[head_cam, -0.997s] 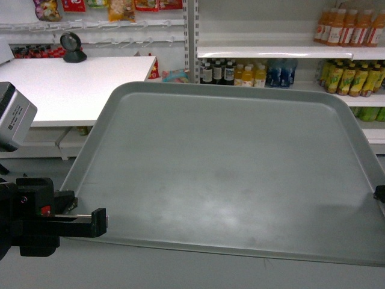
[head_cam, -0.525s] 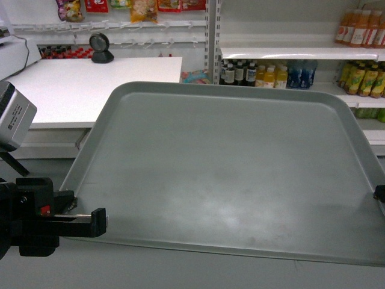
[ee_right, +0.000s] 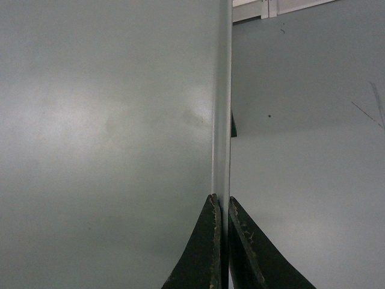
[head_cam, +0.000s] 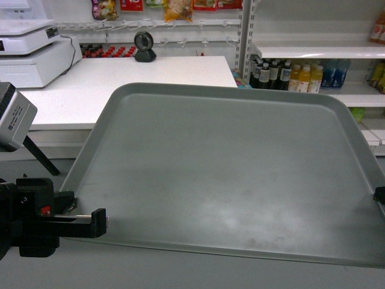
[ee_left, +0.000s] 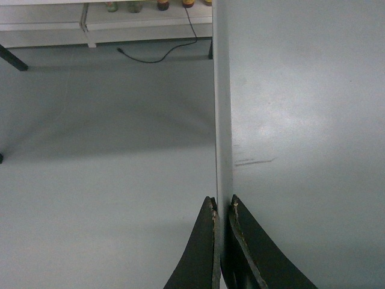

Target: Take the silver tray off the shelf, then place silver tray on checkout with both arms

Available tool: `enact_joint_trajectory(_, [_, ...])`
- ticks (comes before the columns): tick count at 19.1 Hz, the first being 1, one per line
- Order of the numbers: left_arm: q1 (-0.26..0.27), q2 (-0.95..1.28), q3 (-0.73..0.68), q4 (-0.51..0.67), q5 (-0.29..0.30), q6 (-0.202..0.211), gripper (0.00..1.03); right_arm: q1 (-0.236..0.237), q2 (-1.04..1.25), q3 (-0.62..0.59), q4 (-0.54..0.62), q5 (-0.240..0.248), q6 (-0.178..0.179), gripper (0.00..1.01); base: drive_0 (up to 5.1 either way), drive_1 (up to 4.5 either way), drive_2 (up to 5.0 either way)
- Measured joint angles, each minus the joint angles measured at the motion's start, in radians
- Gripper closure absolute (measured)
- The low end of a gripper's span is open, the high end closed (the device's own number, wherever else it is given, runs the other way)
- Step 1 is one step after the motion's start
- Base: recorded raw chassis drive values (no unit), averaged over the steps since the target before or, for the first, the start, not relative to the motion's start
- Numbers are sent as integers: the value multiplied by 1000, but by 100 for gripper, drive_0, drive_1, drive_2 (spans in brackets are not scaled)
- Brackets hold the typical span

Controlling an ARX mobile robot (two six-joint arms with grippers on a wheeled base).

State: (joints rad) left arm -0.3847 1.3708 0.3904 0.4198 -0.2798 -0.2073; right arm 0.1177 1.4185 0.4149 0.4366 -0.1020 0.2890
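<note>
The silver tray (head_cam: 228, 174) fills the middle of the head view, held level in the air off the shelf (head_cam: 313, 51). My left gripper (head_cam: 90, 220) is shut on the tray's left rim near its front corner. In the left wrist view, that gripper (ee_left: 221, 201) pinches the rim of the tray (ee_left: 301, 120) between both fingers. My right gripper (head_cam: 379, 194) shows only at the right edge of the head view. Seen from the right wrist, it (ee_right: 221, 198) is shut on the right rim of the tray (ee_right: 108, 120). The white checkout (head_cam: 120, 84) lies beyond the tray, at the upper left.
A white scale (head_cam: 30, 51) and a round black device (head_cam: 143, 47) stand on the counter's far side. Bottles (head_cam: 289, 75) line the shelf at the right. Snack packs hang above. A black cable (ee_left: 162, 54) lies on the grey floor under the counter.
The background has slid to the right: the counter and scale have come further into view and the bottle shelves have moved toward the right edge. The tray and both grippers keep their places.
</note>
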Motion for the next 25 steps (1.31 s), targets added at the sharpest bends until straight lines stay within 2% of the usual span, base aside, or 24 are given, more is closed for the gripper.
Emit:
enact_joint_trajectory(19, [0,0,0,0,-1,3,100,0,0,0,3,0,0,99,-500,246,246])
enact_joint_trajectory(25, [5,0,0,-1,0,6,100,6,0,0,0,0,1,99,0,0,0])
